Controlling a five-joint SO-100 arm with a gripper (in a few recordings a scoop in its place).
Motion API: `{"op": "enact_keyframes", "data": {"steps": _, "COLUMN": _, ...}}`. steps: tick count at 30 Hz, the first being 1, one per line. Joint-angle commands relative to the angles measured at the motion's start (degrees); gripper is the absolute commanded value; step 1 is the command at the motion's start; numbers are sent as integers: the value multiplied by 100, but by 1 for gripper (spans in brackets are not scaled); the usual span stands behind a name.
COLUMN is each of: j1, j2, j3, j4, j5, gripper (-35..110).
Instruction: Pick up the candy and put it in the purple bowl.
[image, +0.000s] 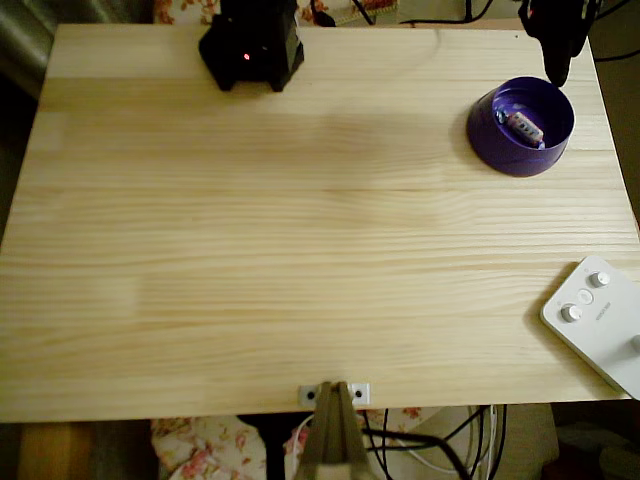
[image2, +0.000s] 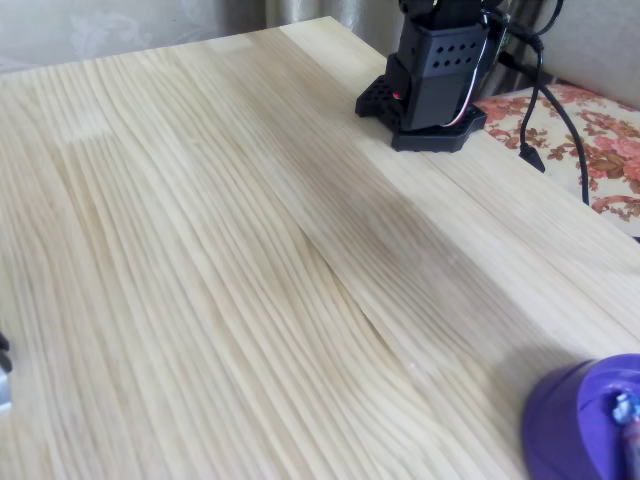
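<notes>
Candy (image: 525, 127), pinkish-white and wrapped, lies inside the round purple plastic bowl (image: 495, 135) at upper right of the pale wooden table (image: 300, 250); the black gripper (image: 558, 45) hangs above, jaw state unclear.

— Where does the overhead view sit?
— Straight above my desk (image: 300, 250), taking in the whole top.
— And the fixed view?
— Low, close, slanting across toward my base (image2: 430, 75); both share the purple bowl (image: 521, 126).
</notes>
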Motion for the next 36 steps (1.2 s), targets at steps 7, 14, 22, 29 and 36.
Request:
{"op": "enact_keyframes", "data": {"steps": 7, "j1": 158, "j2": 1301, "j3": 211, "j4": 114, "j5": 360, "gripper": -1}}
{"op": "enact_keyframes", "data": {"steps": 14, "j1": 932, "j2": 2303, "j3": 1195, "j4": 97, "j5": 466, "gripper": -1}}
{"op": "enact_keyframes", "data": {"steps": 22, "j1": 1802, "j2": 2733, "j3": 1512, "j4": 290, "j5": 35, "gripper": -1}}
{"op": "enact_keyframes", "data": {"steps": 29, "j1": 2892, "j2": 4034, "j3": 3006, "j4": 316, "j5": -105, "gripper": -1}}
{"op": "enact_keyframes", "data": {"steps": 36, "j1": 4667, "j2": 5704, "j3": 4913, "j4": 237, "j5": -896, "gripper": -1}}
